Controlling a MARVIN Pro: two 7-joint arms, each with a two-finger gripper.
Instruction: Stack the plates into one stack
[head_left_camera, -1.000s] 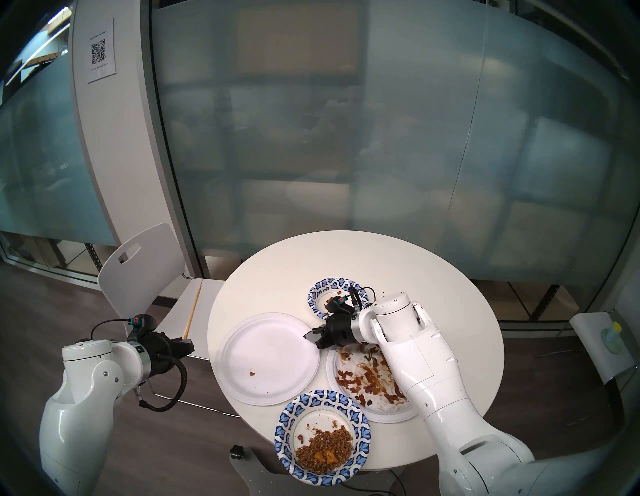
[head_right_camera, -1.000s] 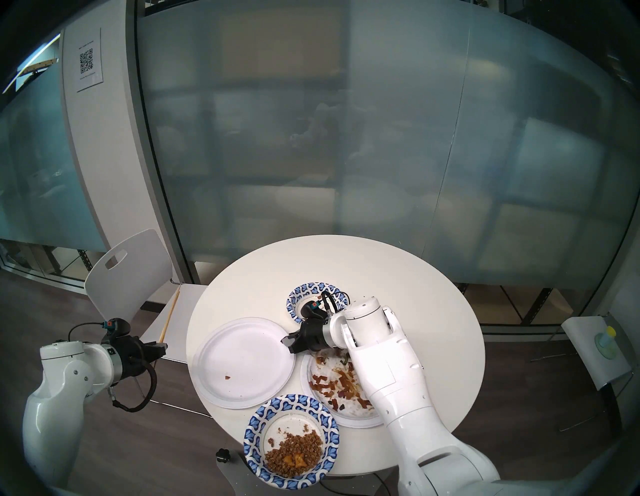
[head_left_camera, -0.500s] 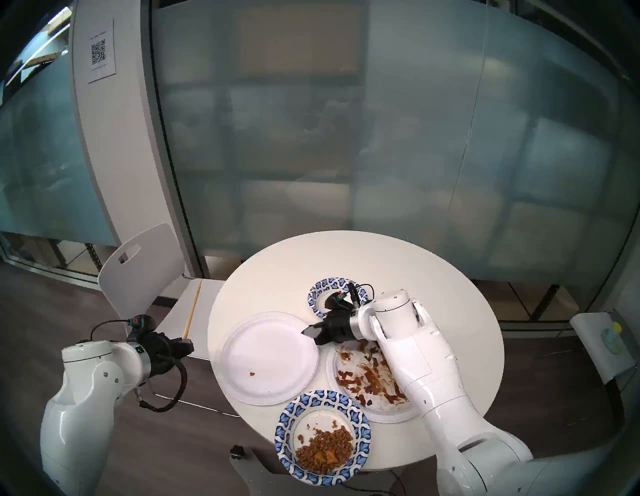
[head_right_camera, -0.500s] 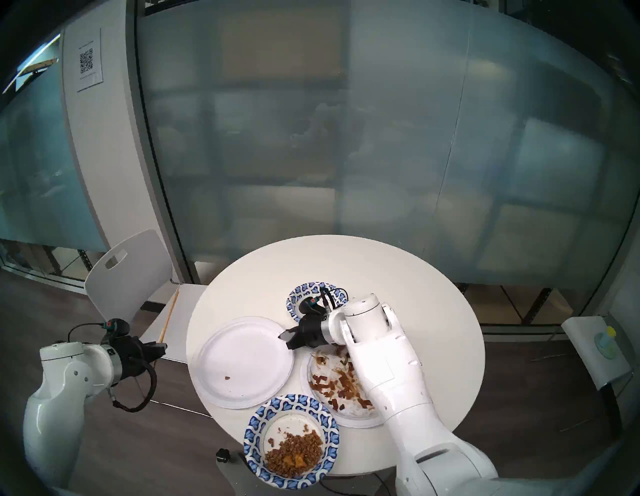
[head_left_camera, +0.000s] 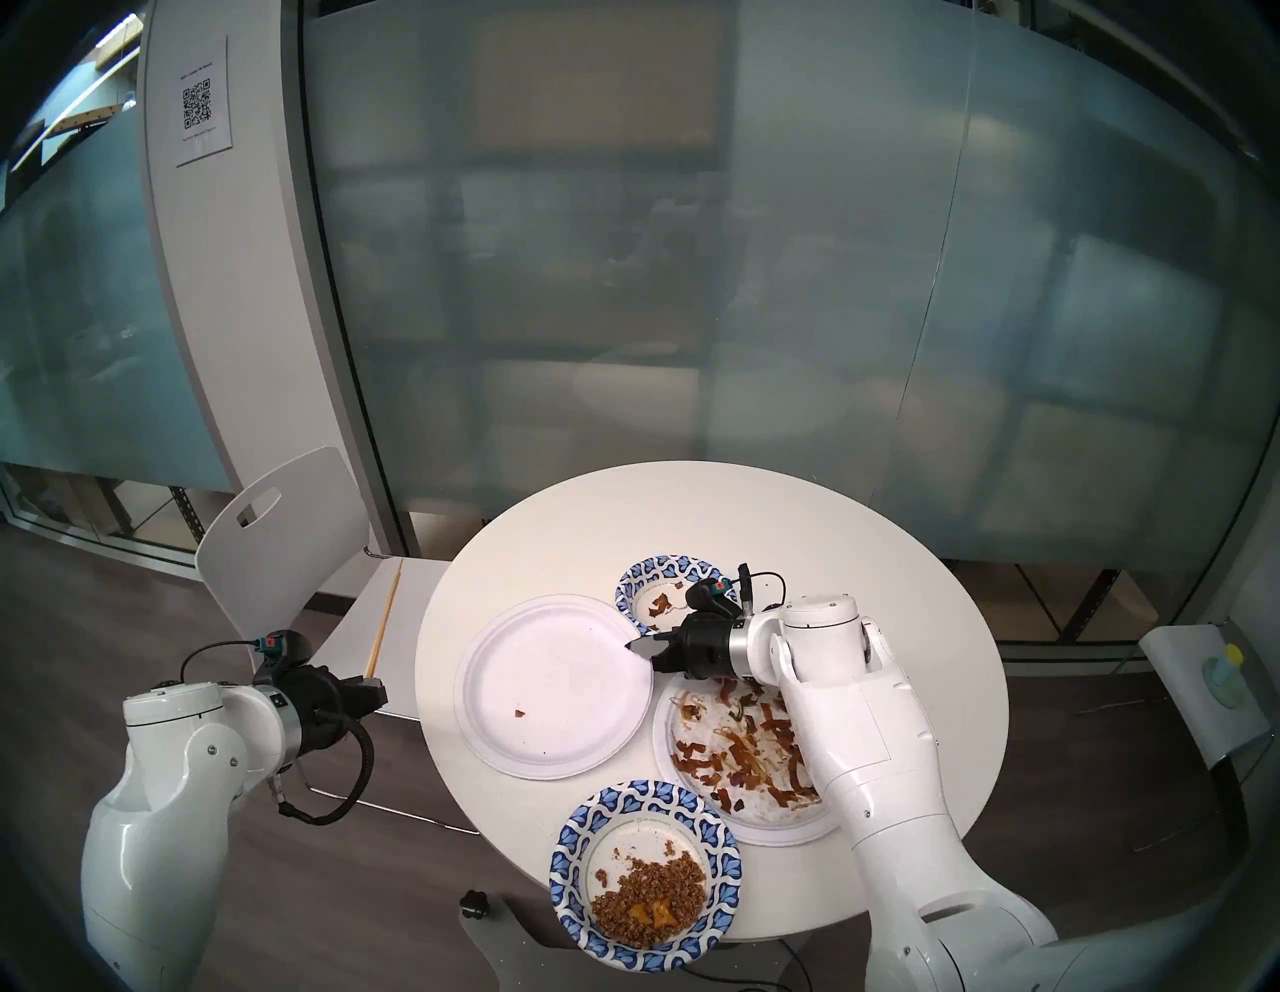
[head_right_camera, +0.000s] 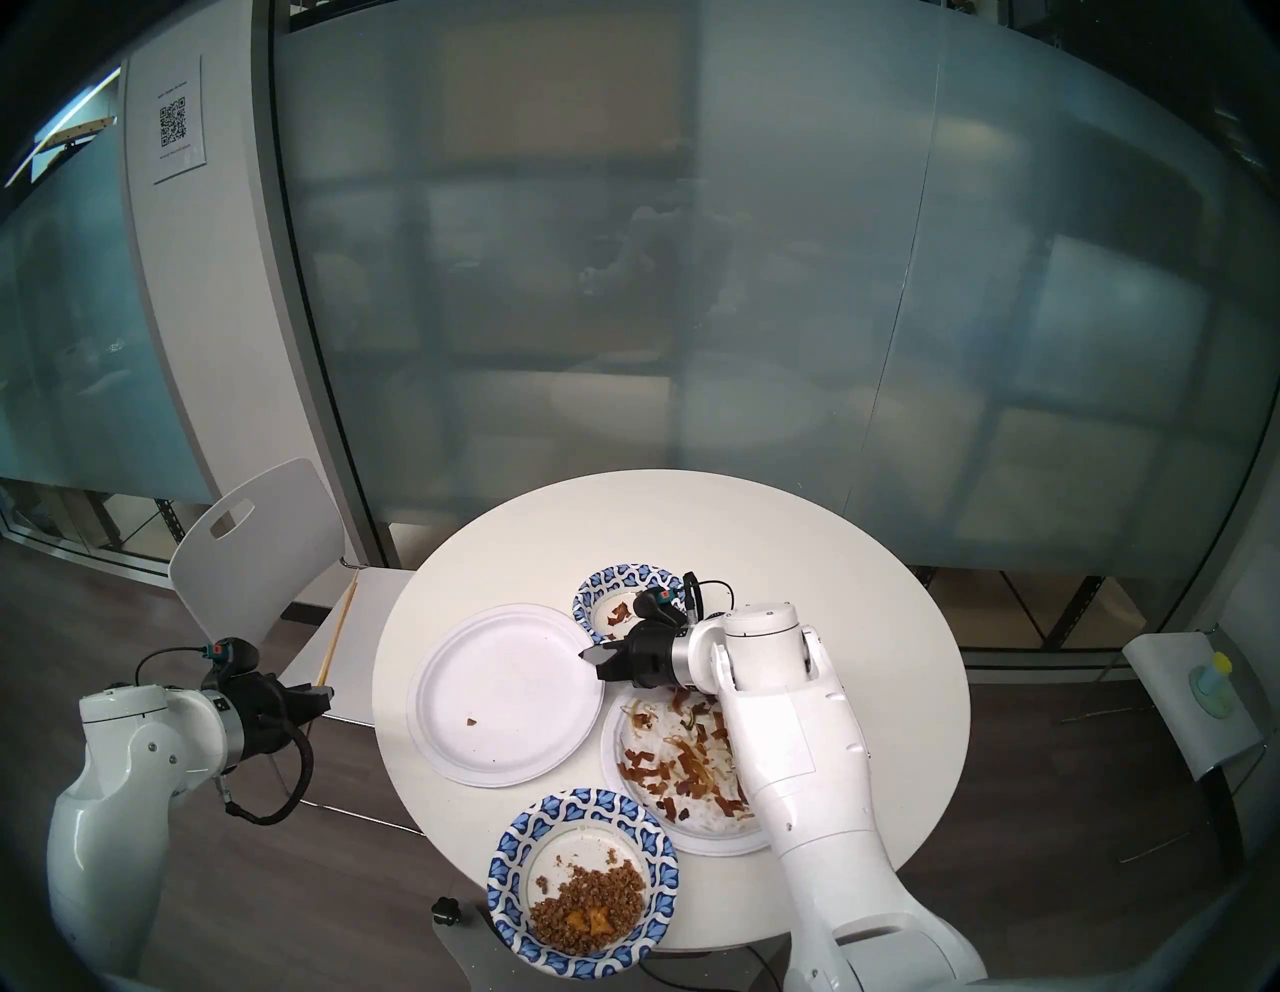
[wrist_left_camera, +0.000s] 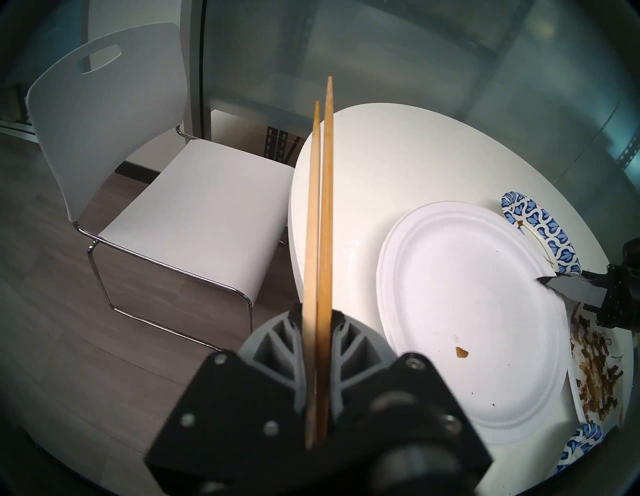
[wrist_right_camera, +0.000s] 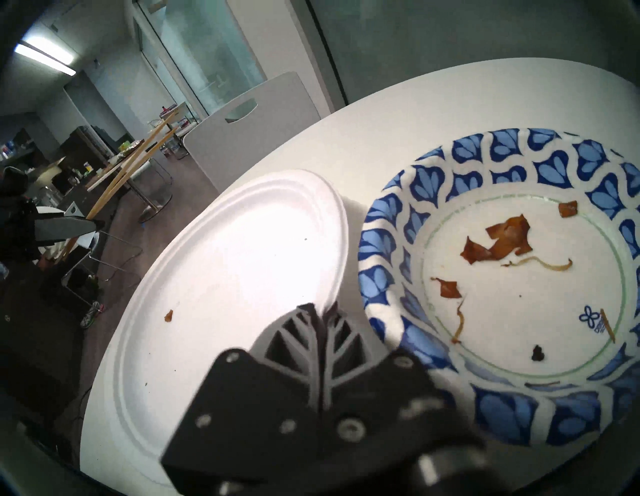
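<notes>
Plates are lying unstacked on the round white table (head_left_camera: 762, 512). Right gripper (head_left_camera: 641, 645) is clamped closed on the right edge of the clean white plate (head_left_camera: 554, 682), whose rim is beside the soiled white plate (head_left_camera: 734, 755) and touching the far blue-patterned dish (head_left_camera: 661, 589). That far dish is holding a few brown scraps. Near blue-patterned dish (head_left_camera: 644, 876), carrying brown crumbled food, is overhanging the table's near edge. Left gripper (wrist_left_camera: 317, 324) is hanging off the table over the white chair (head_left_camera: 291, 547), pinching a pair of wooden chopsticks (wrist_left_camera: 320, 214) between closed fingers.
</notes>
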